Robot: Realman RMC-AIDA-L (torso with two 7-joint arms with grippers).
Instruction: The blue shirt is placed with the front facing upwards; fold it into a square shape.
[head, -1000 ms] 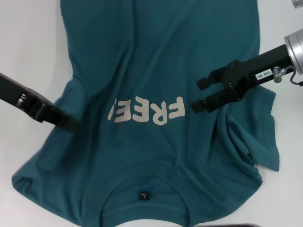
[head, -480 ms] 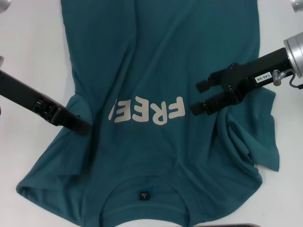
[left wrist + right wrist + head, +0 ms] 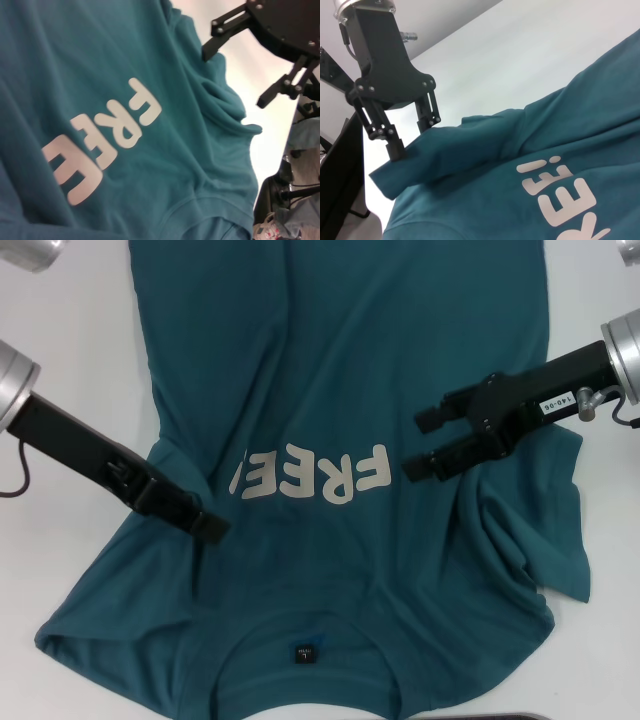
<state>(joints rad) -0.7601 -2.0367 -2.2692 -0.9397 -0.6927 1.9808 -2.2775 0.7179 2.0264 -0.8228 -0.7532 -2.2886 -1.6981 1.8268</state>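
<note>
The shirt [image 3: 340,370] lies on the table [image 3: 70,350]. The left hand [image 3: 208,528] is opening above its left side; the right hand [image 3: 418,445] hovers apart over the chest.

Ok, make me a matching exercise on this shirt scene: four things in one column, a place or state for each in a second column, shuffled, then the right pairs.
Things:
1. left gripper
2. right gripper
3. FREE letters
4. collar label

Places or states:
A. white, on the chest between the two grippers
B. small and dark, inside the round neckline
C. jaws open, beside the letter F
D. on the robot's left, over the bunched sleeve side of the blue shirt

Pairs: 1-D, 2-C, 3-A, 4-B
</note>
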